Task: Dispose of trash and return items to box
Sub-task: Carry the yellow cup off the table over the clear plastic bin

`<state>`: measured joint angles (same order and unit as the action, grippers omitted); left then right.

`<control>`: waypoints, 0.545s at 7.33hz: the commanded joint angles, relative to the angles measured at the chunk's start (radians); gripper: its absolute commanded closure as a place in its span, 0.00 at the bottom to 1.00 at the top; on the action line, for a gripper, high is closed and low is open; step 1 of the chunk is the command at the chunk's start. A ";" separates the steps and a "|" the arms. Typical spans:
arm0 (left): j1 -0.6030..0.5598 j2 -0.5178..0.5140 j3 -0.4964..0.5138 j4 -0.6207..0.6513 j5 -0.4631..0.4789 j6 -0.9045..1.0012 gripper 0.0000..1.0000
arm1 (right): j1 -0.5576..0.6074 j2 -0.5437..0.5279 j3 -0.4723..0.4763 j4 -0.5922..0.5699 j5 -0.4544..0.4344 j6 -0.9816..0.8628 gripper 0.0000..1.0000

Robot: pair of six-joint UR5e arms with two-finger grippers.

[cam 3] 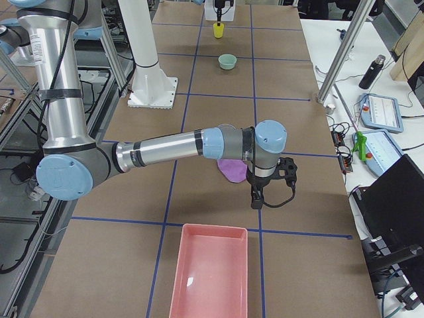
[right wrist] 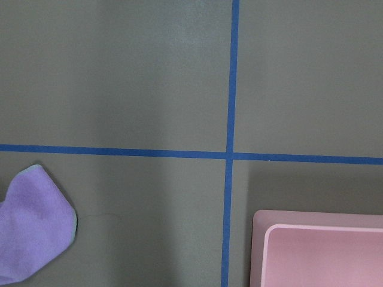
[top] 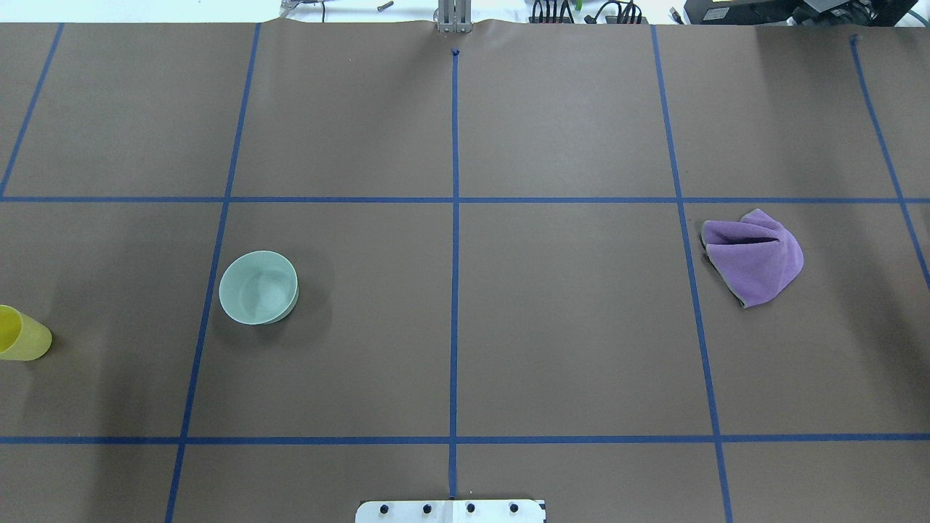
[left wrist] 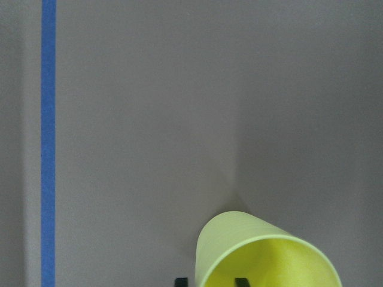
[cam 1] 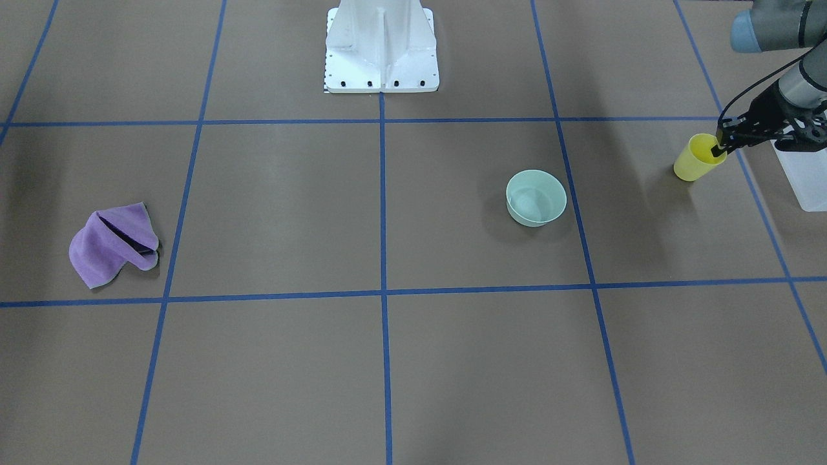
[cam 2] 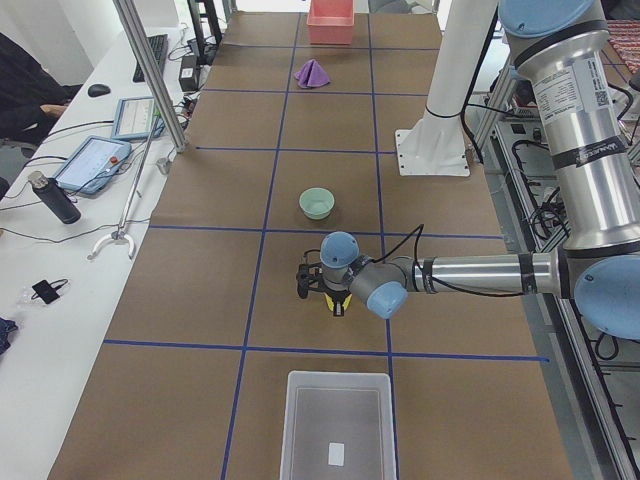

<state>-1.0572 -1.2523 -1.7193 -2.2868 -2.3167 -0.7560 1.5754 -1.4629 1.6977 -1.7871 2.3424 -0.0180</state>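
Closing on the rim of the yellow cup (cam 1: 694, 161), one finger inside and one outside, the left hand (cam 1: 718, 145) doesn't hold it yet; it stands upright, mouth up. The box (cam 2: 338, 425) stands just beyond. The right hand (cam 3: 260, 199) is wide open.

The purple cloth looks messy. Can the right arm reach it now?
Probably yes. The right gripper hangs just beside the purple cloth, and nothing stands between them.

Arms: shiny silver tubes (cam 2: 480, 272), baby-blue joint caps (cam 2: 339, 247). A thin black cable (cam 1: 737, 100) feeds the black left gripper (cam 1: 718, 150); white bolted pedestal (cam 1: 381, 45).
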 commanded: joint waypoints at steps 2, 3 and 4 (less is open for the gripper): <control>-0.058 0.036 -0.098 0.006 -0.171 -0.043 1.00 | 0.000 -0.004 0.000 0.000 0.001 0.001 0.00; -0.227 0.037 -0.103 0.009 -0.285 -0.037 1.00 | 0.000 -0.002 0.000 0.000 0.000 0.001 0.00; -0.307 0.056 -0.103 0.009 -0.306 -0.022 1.00 | 0.000 -0.004 -0.003 0.000 0.001 0.001 0.00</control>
<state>-1.2426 -1.2148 -1.8132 -2.2797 -2.5523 -0.7906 1.5754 -1.4658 1.6975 -1.7871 2.3430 -0.0169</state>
